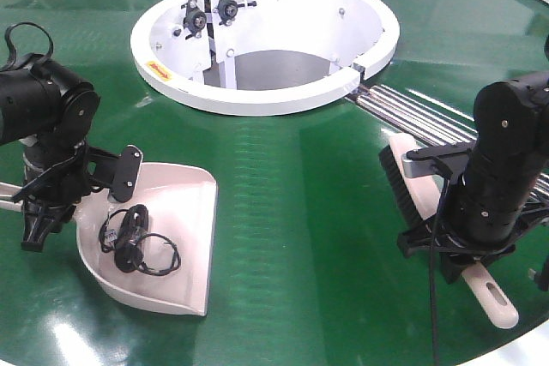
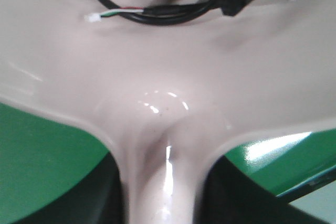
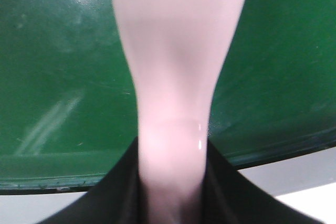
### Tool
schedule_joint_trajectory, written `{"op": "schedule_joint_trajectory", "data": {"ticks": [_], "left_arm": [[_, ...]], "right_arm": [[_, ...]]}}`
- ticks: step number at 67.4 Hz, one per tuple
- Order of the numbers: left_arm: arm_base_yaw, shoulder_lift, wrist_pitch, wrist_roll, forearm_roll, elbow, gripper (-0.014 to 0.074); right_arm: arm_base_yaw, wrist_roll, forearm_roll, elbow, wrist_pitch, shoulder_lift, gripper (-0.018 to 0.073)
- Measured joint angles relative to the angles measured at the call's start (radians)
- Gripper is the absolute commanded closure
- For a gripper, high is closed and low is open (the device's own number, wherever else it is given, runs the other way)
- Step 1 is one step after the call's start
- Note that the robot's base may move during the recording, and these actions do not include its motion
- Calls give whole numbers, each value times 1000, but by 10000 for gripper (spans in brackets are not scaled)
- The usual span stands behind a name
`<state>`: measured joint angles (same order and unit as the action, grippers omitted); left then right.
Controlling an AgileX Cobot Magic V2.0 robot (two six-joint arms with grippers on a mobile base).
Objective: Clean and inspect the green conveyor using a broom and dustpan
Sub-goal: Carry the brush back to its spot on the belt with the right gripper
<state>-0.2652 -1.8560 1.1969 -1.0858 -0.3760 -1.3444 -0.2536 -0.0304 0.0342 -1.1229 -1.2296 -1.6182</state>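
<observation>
One dustpan point(image 1: 184, 212) and one broom point(image 1: 401, 169) sit on the green conveyor point(image 1: 292, 212), in front of its single white hub ring point(image 1: 266, 96), each held by one of two black arms. The left gripper point(image 2: 163, 200) is closed narrowly around the dustpan's handle, and a lone tangle of black cable point(image 1: 133, 237) lies in the scoop. The right gripper point(image 3: 173, 192) pinches the broom's handle. The brush head lies just beside the silver rails point(image 1: 420, 113), bristles seemingly touching the belt, though the arm hides much of it.
</observation>
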Motion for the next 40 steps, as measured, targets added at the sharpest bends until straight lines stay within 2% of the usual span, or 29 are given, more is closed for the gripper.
{"op": "schedule_joint_trajectory", "data": {"ticks": [40], "left_arm": [[0, 0, 0, 0, 0, 0, 603]], "right_arm": [[0, 12, 3, 0, 12, -117, 561]]}}
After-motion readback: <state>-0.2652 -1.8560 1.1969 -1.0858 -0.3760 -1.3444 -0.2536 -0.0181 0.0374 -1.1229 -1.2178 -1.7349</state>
